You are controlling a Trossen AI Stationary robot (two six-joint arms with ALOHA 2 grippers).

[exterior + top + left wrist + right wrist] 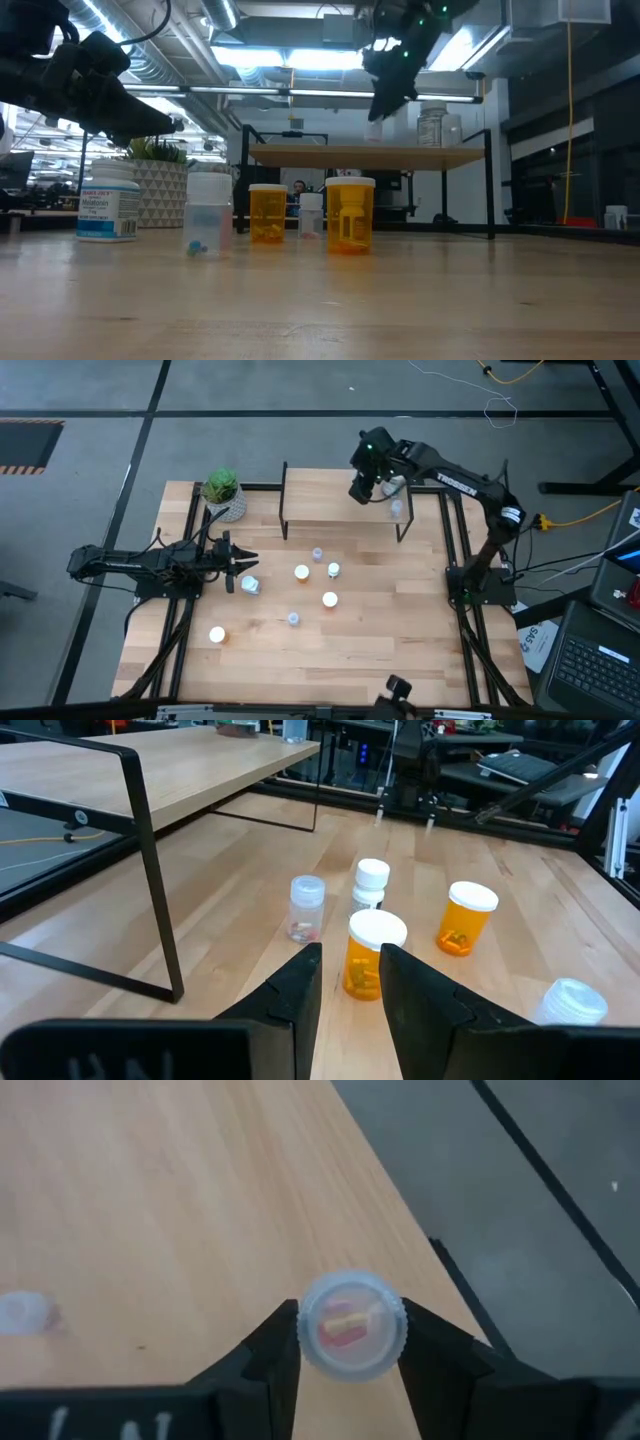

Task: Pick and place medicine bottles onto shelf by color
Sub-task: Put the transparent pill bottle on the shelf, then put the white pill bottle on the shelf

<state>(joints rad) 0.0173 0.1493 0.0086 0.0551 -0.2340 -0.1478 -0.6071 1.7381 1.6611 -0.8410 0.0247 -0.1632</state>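
My right gripper is over the shelf, a light-wood board on black legs, and is shut on a tiny clear bottle with red and yellow pills inside. Two more bottles stand on the shelf's right end. On the table stand orange bottles, small pale ones and a white bottle. My left gripper is open and empty, level above the table just left of them; an orange bottle stands beyond its fingertips. My right gripper pinches the tiny clear bottle between its two fingers, at the sides of its cap. The fingers come from above, pointing down. The bottle hangs upright, a little above the shelf board.
A green plant in a white pot stands at the table's far left corner, beside the shelf. The shelf's left and middle parts are bare. There is free tabletop near the front edge.
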